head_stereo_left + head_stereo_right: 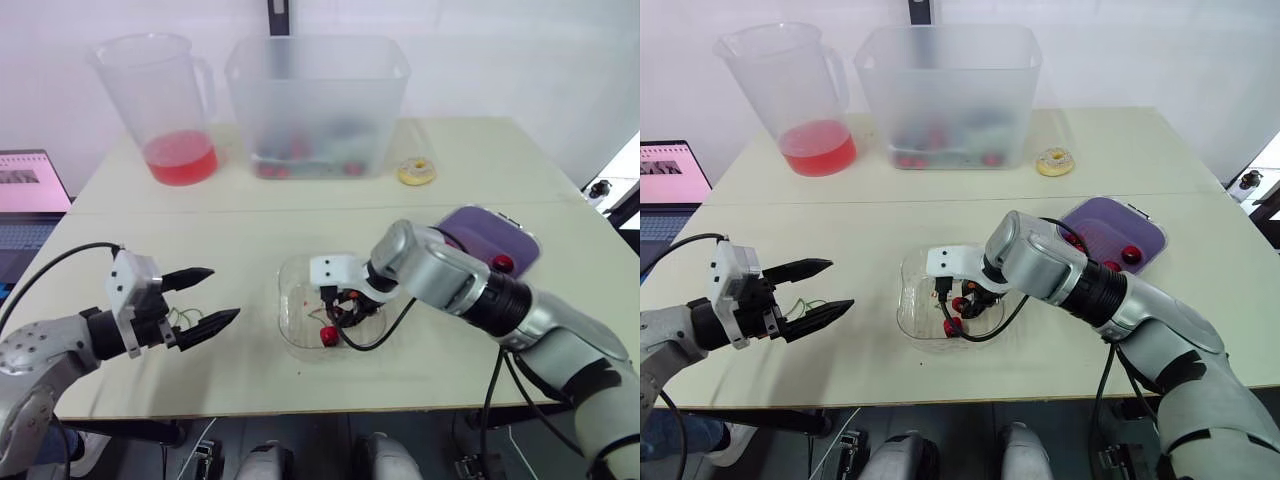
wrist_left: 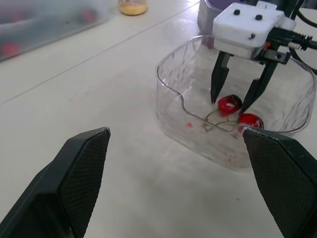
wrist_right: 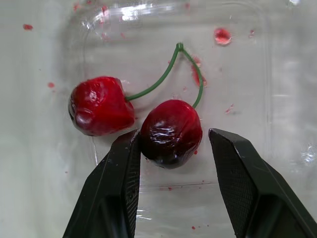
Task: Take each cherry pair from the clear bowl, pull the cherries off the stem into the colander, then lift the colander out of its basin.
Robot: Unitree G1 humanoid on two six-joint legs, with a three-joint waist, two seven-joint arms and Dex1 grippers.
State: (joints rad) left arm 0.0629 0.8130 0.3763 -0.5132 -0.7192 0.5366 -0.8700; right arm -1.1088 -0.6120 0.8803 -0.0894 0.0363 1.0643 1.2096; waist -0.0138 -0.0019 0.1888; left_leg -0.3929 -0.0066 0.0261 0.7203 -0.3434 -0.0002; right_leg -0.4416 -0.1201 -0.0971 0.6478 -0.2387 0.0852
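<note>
Presently my right gripper (image 3: pixel 173 139), half-open, straddles one cherry (image 3: pixel 168 119) in the clear bowl (image 1: pixel 292 300) to pinch it; my left gripper (image 1: pixel 222 293) hovers wide to the left of the bowl, ready for the stem (image 3: pixel 153 89).

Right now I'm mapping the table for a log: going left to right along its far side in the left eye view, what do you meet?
Pitcher with red liquid → frosted plastic tub → small yellow doughnut-like ring.
</note>
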